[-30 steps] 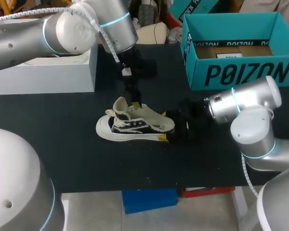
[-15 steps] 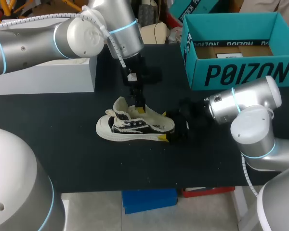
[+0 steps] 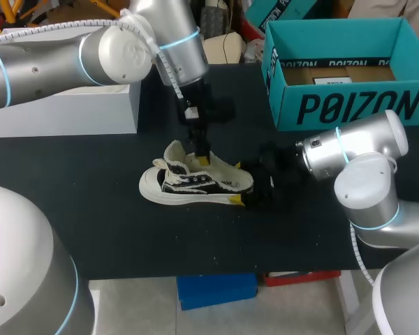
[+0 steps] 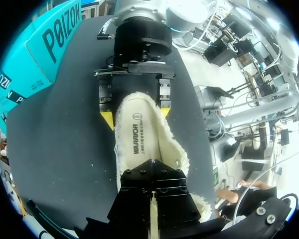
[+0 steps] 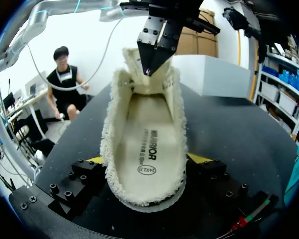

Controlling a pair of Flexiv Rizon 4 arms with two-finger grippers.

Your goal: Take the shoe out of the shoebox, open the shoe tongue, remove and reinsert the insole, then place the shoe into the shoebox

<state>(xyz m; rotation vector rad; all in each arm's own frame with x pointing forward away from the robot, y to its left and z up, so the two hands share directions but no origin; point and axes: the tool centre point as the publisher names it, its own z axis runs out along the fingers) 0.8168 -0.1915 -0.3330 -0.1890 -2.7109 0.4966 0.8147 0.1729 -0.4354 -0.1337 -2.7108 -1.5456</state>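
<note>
pretty clearly a robotics lab, chunky silver left arm (image 3: 63,52) and right arm (image 3: 359,164) coming in over a black-topped table (image 3: 91,216), one shoe (image 3: 195,183) laid out like a test piece, teal shoebox (image 3: 349,105) and plain white box (image 3: 70,108) at the back

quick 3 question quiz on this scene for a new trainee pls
1. True or false: the shoe lies inside the teal shoebox.
2. The right claw grips the shoe at its: A toe, B heel, C laces.
3. Fill in: the left claw reaches down to the shoe's ____.
Key: 1 false, it lies on the black table; 2 B; 3 opening.
</note>
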